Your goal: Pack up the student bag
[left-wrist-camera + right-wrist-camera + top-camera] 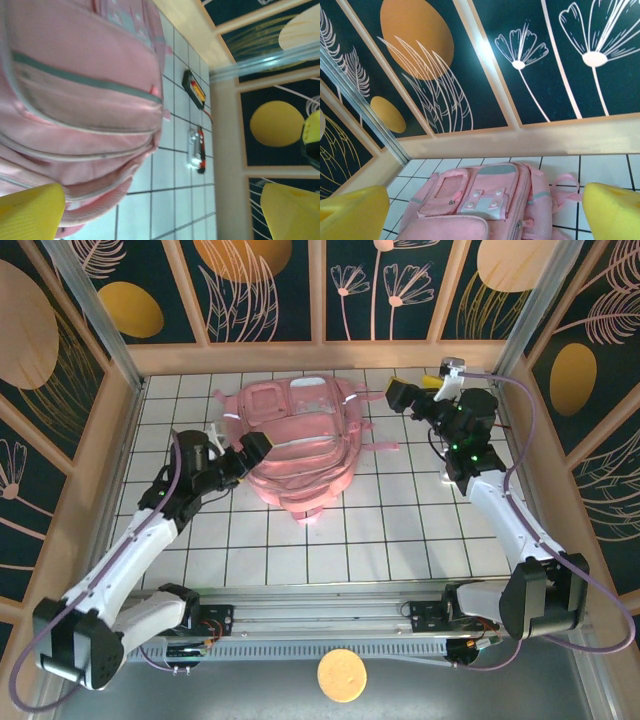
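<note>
The large soft pink fabric backpack (295, 455) lies flat on the white tiled table (340, 560), in the middle of its far half and nearer the far edge than the near one. It looks limp and fairly light. The body is slumped in folds, so I judge it will sag, bend and slide on the tiles rather than lift as one piece. The glossy clear-plastic panels on its front are likely slippery under a fingertip. Better holds would be the pink strap loop (386, 446) sticking out toward the right edge, a stitched seam or a zip pull. The zip lines seen from the left wrist look closed, so one arm would probably have to pin the fabric while the other draws a zip. The left gripper (252, 448) sits at the backpack's left side with its yellow fingers (30, 212) spread wide and nothing between them; whether it touches the fabric I cannot tell. The right gripper (403, 395) hangs to the right of the backpack, toward the far right corner, its fingers likewise apart and empty. By count there are one backpack, two grippers, and two small things lying along the right edge toward the far right corner, apart from the backpack. These are a black bar-shaped object (194, 89) with yellow and red markings and a small clear object (194, 149) with a red part; what either is I cannot tell.
</note>
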`<state>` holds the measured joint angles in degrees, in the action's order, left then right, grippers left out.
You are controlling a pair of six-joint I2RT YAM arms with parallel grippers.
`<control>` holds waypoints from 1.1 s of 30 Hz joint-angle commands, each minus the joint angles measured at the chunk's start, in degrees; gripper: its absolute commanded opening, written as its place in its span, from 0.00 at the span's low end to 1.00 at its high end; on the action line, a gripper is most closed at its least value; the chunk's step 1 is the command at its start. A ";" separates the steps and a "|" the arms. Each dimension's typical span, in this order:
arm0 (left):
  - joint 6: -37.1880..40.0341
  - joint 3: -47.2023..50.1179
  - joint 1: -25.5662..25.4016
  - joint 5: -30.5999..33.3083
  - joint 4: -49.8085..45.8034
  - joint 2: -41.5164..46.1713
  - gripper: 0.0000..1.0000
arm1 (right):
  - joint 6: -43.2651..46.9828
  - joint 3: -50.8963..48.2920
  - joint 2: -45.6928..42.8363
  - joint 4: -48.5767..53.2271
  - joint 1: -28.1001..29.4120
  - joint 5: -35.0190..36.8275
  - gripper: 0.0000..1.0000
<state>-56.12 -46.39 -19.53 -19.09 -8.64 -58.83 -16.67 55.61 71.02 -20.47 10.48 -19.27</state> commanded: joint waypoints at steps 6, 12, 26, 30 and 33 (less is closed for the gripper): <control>17.59 2.47 -0.16 20.26 -0.31 15.01 0.99 | 3.84 -3.77 -3.32 -13.92 -0.42 -2.03 0.99; 25.79 11.60 -0.16 28.10 10.22 26.52 0.99 | 5.31 -7.81 -6.25 -17.34 -0.39 -0.86 0.99; 36.45 15.72 -0.21 53.54 9.97 28.03 0.99 | 14.27 -20.33 -20.19 -5.44 -11.81 5.50 0.99; 37.36 17.97 -0.04 58.08 10.21 26.01 0.99 | 13.35 -25.85 -17.92 -4.67 -17.16 3.90 0.99; 37.04 20.10 1.09 57.87 11.22 24.87 0.99 | 13.07 -30.71 -13.15 -11.00 -18.12 3.52 0.99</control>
<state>-20.73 -28.14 -19.27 35.29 0.58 -33.30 -3.86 28.38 54.76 -28.56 -6.90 -15.92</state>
